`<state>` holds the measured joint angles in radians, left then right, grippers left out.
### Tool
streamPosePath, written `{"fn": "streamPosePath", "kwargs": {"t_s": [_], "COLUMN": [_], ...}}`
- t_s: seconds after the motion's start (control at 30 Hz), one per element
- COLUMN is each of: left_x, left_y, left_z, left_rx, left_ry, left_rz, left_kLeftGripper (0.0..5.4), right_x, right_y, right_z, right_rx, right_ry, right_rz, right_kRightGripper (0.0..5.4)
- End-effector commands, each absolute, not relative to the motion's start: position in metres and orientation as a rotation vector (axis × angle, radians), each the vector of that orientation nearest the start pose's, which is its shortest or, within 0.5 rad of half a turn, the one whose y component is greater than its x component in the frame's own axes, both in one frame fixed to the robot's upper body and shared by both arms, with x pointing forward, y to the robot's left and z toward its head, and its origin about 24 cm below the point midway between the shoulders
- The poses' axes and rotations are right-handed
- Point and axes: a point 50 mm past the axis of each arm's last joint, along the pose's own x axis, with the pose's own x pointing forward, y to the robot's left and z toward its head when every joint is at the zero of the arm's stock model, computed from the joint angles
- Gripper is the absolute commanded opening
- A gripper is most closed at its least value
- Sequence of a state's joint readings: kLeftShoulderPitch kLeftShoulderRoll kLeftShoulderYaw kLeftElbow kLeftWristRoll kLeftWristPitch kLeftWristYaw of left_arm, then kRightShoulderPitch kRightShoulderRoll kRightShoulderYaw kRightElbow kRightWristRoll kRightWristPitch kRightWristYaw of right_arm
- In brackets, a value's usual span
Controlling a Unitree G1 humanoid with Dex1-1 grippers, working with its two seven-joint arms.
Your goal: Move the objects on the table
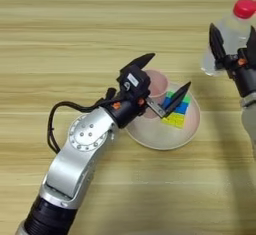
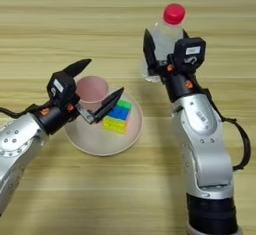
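Pink cup [image 2: 92,89] and puzzle cube [image 2: 118,116] sit on the beige plate [image 2: 100,144]; the left gripper [image 2: 97,91] (fingers apart) straddles the cup. Right gripper [image 2: 162,54] is clamped on the clear bottle [image 2: 165,34].

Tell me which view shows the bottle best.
The right eye view: the whole bottle with its red cap shows, clamped in the right gripper, near picture centre. The left eye view shows it at the right edge, with that gripper cut off.
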<state>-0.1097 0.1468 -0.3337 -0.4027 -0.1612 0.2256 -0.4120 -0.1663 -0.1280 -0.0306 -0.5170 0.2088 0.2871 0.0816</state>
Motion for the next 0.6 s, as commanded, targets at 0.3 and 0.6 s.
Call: {"fn": "streamPosePath", "kwargs": {"t_s": [0.3,0.6], "left_x": [0.242,0.247], "left_y": [0.051,0.049], "left_z": [0.113,0.111], "left_rx": [0.046,0.040], "left_ry": [-0.205,-0.207], "left_rz": [-0.851,-0.849], "left_kLeftGripper": [5.40,5.40], "right_x": [0.239,0.234], "right_y": [-0.126,-0.112], "right_z": [0.185,0.176], "right_rx": [0.098,0.135], "right_ry": [-0.355,-0.282], "right_rz": [0.337,0.412], "right_kRightGripper": [3.23,3.23]}}
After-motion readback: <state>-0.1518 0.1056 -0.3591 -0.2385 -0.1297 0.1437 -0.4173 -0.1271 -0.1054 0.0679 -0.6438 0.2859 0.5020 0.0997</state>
